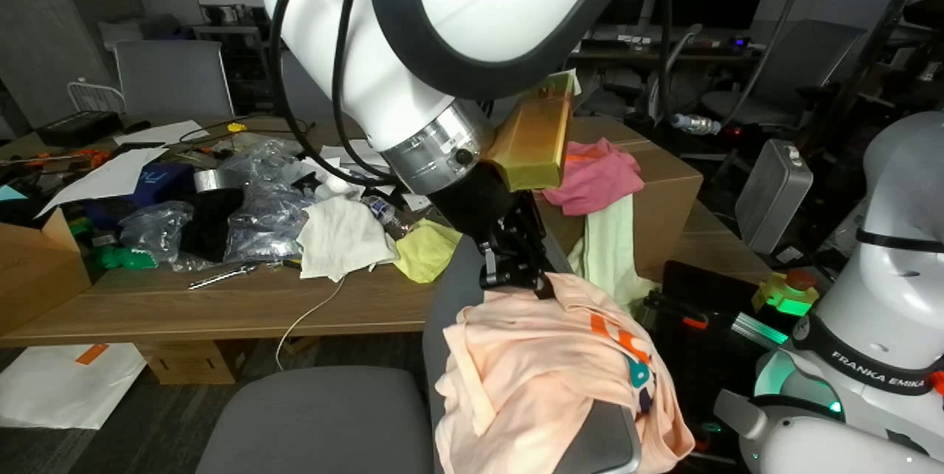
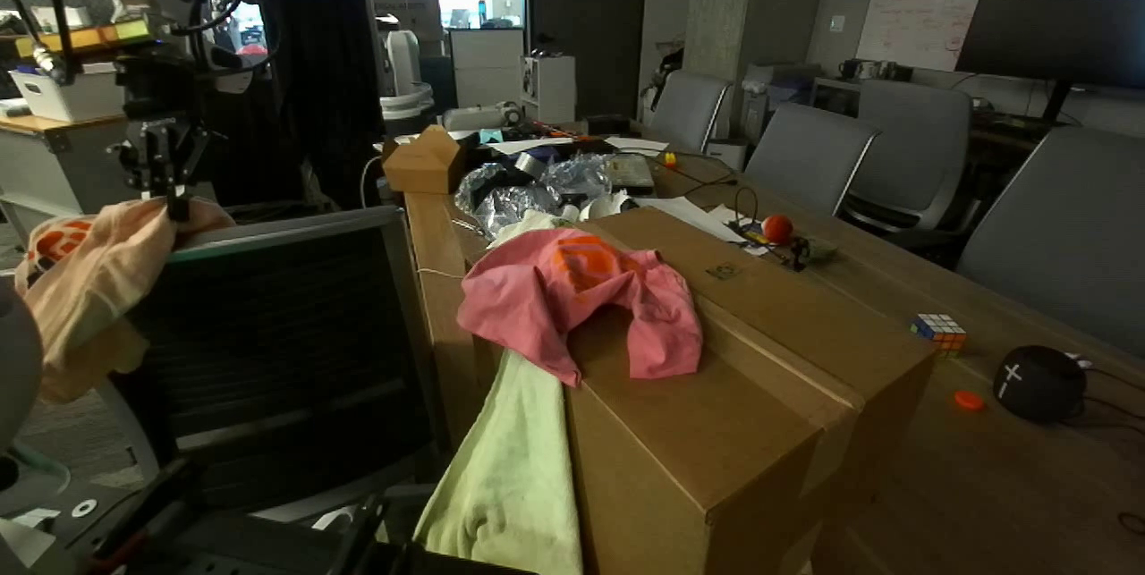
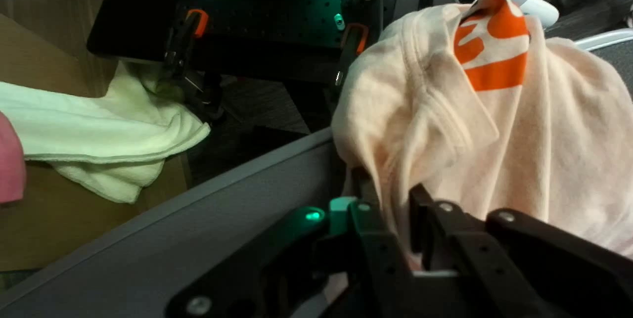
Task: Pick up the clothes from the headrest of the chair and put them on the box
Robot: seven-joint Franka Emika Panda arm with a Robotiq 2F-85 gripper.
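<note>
A peach shirt [image 1: 531,356] with an orange print is draped over the top of the grey chair's backrest [image 1: 446,297]. It also shows in an exterior view [image 2: 98,271] and in the wrist view [image 3: 573,130]. My gripper [image 1: 522,288] points down at the top of the backrest. In the wrist view the gripper [image 3: 391,180] has a bunched fold of the shirt pinched between its fingers; the fingertips are partly hidden by cloth. A large cardboard box [image 2: 680,432] stands on the table beside the chair and also shows in an exterior view [image 1: 667,197].
A pink shirt [image 2: 581,298] lies on the box top. A pale green cloth [image 2: 514,468] hangs down the box side. Plastic bags [image 1: 265,216], a white cloth [image 1: 343,238] and a yellow cloth [image 1: 428,249] clutter the table. A robot base [image 1: 870,326] stands close by.
</note>
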